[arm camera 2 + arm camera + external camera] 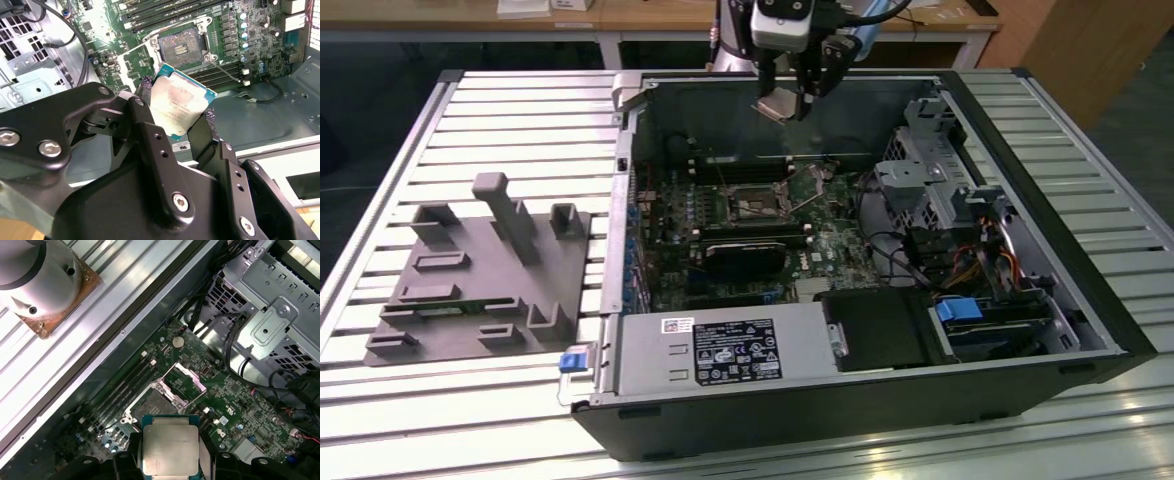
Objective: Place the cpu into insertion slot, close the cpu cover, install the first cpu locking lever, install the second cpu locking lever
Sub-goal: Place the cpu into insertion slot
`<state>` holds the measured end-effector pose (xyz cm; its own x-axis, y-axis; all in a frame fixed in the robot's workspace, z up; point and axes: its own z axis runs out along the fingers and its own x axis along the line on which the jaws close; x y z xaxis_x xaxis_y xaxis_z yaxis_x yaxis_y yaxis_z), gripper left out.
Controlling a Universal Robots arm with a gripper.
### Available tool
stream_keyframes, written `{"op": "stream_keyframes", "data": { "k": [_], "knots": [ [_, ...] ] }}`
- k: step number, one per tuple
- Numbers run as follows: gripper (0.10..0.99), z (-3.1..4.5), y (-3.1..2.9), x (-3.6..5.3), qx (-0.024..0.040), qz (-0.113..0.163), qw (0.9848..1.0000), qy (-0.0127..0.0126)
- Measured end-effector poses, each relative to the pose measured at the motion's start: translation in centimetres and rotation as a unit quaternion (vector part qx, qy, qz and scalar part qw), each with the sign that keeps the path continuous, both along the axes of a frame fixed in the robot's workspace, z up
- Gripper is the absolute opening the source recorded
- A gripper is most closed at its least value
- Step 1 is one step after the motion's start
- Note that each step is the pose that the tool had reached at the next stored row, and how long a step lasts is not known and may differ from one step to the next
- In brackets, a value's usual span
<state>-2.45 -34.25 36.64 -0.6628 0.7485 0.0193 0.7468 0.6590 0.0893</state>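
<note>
In the exterior view the pincer [790,100] hangs over the far side of the open computer case [854,410], which lies on the slatted surface [494,100]. It is closed on the cpu [777,106], well above the insertion slot [757,203] in the green board. The likeliest danger is a drop. The chip is held only by its edges, and a slip would let it fall among the components.

In the second wrist view the fingers [150,125] clamp the cpu [182,105] from two opposite sides, and it sits tilted relative to the insertion slot [182,44] beyond it. Lowered at that angle, or turned the wrong way, it would probably not seat flat, and the fine contacts in the socket's dark centre could bend. The chip has a dull, pale metal top, slightly mottled, with a thin blue-green rim around it.

In the first wrist view the cpu [170,447] sits between the black fingers, its top a flat grey square with rounded corners. The insertion slot [152,402] lies bare, just beside the long memory slots [125,385]. The cpu cover [187,377], a silver frame with the board showing through its window, is swung open to one side. A descent drifting towards that frame could catch a corner of the chip on it.
</note>
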Motion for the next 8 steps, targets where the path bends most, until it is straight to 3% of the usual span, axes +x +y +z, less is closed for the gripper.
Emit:
{"op": "stream_keyframes", "data": {
  "k": [8],
  "knots": [
    [0.537, -0.01, 0.00, 0.00, 0.0000, -0.014, 0.9999, 0.0000]
  ]
}}
